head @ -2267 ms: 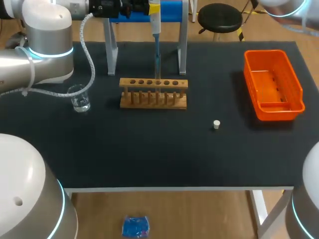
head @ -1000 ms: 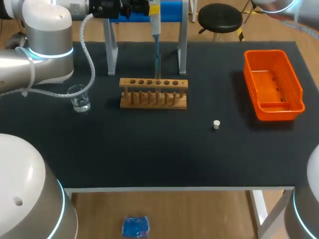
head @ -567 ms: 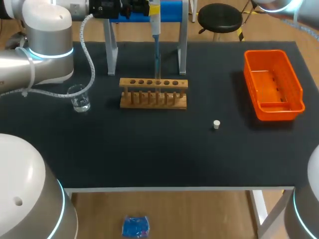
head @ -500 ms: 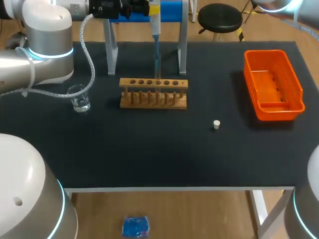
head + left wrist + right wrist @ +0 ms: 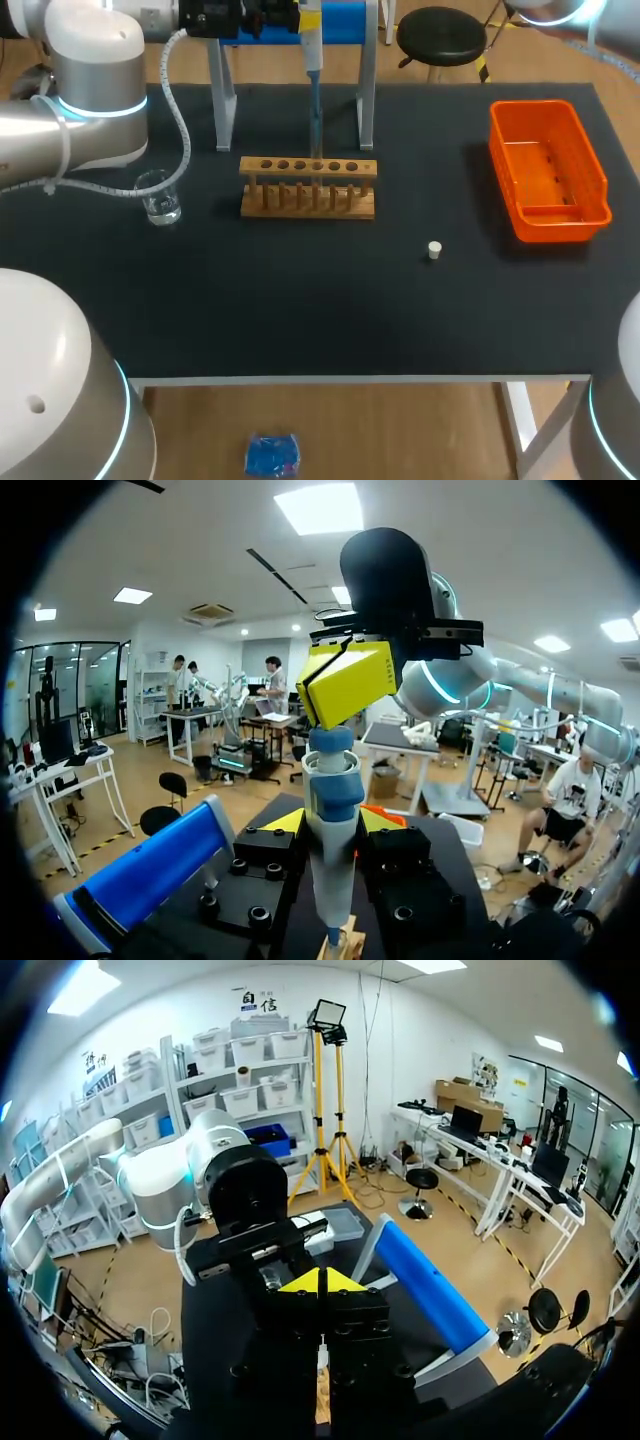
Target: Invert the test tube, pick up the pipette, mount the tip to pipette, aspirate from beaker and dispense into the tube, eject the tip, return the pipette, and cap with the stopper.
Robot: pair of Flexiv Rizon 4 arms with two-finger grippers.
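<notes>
My left gripper [image 5: 310, 18] is shut on the white and blue pipette [image 5: 314, 85], which hangs upright at the table's back. Its tip points down into a hole of the wooden tube rack [image 5: 308, 187]. In the left wrist view the pipette [image 5: 330, 830] stands between my left gripper's [image 5: 332, 825] fingers. My right gripper [image 5: 345, 685] is shut, its yellow tips resting on the pipette's top. In the right wrist view my right gripper [image 5: 320, 1282] points down at a slant over my left arm [image 5: 200, 1180]. The glass beaker [image 5: 160, 197] stands left of the rack. The white stopper [image 5: 434, 250] lies right of it.
The pipette stand's blue bar [image 5: 345, 20] and its two white legs [image 5: 367, 100] rise behind the rack. An orange bin [image 5: 548, 170] sits at the right side of the black table [image 5: 320, 310]. The blue bar [image 5: 150, 870] lies beside my left gripper.
</notes>
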